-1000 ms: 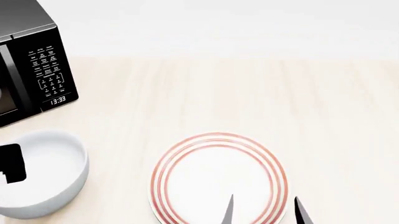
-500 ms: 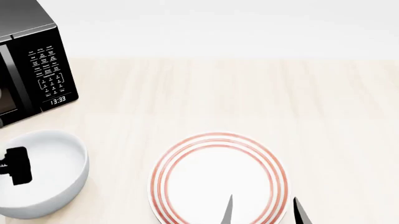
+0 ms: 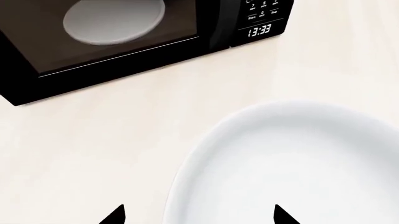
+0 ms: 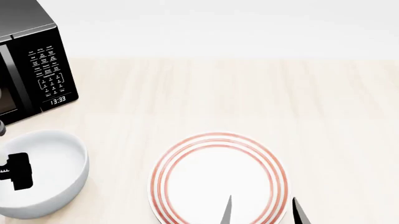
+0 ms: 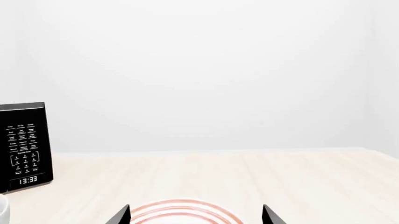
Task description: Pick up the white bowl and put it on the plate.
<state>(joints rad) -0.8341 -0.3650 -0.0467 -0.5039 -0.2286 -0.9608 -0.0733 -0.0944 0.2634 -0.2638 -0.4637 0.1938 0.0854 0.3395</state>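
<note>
Over the preceding second the left hand (image 4: 17, 171) had shifted in the head view from the far left edge of the frame inward and slightly down, ending over the left half of the white bowl (image 4: 46, 175). The bowl itself had not moved and neither had the plate (image 4: 218, 179). The change indicated the approach phase of the pick, with no grasp made.

In the left wrist view the left hand (image 3: 198, 215) showed two dark fingertips spread well apart, one outside the bowl wall over the bare desk (image 3: 81, 158), the other over the bowl's interior. The jaws therefore straddled the near rim and held nothing. Whether either fingertip touched the rim could not be determined.

The right hand (image 4: 262, 210) sat low over the plate's near edge, its two pointed fingertips parted and empty. It had barely altered position across the interval.

Containers:
- White bowl: upright on the desk, at the left, near the front of the microwave (image 4: 31, 60), well apart from the plate. Interior empty.
- Plate: flat on the desk, centre foreground, red rings partly visible. Nothing on it.
- Microwave: door closed; a pale turntable disc (image 3: 115, 18) visible through the glass, no other content discernible.

Judgement: the task stood at an early stage; closing on the rim and lifting remained to be done.
</note>
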